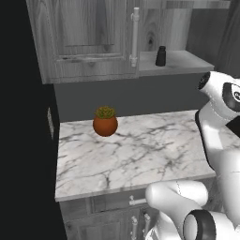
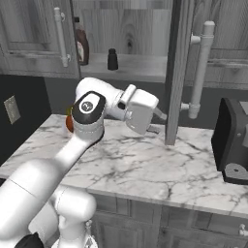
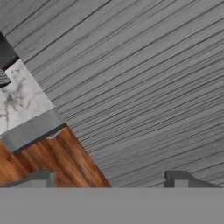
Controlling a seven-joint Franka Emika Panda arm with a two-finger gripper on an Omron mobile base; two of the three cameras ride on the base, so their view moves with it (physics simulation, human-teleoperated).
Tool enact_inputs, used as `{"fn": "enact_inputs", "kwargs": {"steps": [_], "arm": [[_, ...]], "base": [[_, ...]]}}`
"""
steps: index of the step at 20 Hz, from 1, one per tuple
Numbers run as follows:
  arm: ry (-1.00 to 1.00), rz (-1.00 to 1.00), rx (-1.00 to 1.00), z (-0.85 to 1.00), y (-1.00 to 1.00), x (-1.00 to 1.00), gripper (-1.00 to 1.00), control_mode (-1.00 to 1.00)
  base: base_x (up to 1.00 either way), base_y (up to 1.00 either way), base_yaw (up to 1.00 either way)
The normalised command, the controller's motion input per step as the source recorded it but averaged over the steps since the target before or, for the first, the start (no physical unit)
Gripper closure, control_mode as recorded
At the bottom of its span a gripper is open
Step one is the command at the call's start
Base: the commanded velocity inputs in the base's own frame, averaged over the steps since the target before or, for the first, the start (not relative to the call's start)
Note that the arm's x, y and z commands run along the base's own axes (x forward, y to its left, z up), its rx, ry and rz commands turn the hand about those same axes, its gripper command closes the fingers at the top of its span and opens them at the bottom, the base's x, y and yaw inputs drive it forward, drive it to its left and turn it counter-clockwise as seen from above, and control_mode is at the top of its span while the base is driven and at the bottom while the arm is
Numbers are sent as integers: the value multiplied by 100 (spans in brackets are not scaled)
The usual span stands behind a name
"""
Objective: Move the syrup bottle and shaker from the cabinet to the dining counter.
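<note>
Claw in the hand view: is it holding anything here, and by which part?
Nothing is held. The claw stands open with only grey door panel between its tips. The syrup bottle and shaker stand on the cabinet shelf.

A short white marble worktop with grey veins runs beneath the wall units, over grey wood-grain drawers with silver handles. A small orange plant pot holding a green plant stands near its back edge, towards the left. The wall behind is plain dark grey; a pale socket plate sits on the dark side wall at the left. At the right end of the worktop stands a black appliance. In the hand view, reddish-brown wooden floorboards show below a marble edge. The light is even and soft.
</note>
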Motion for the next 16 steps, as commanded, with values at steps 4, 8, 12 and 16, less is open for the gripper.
{"fn": "enact_inputs", "kwargs": {"steps": [4,8,12,16], "arm": [[-22,34,29,0,60,0,-100,-100],[-36,38,30,0,79,0,-100,-100],[-31,38,30,0,84,10,-100,-100],[-21,38,24,0,92,36,-100,-100]], "base": [[0,0,0],[0,0,0],[0,0,0],[0,0,0]]}}
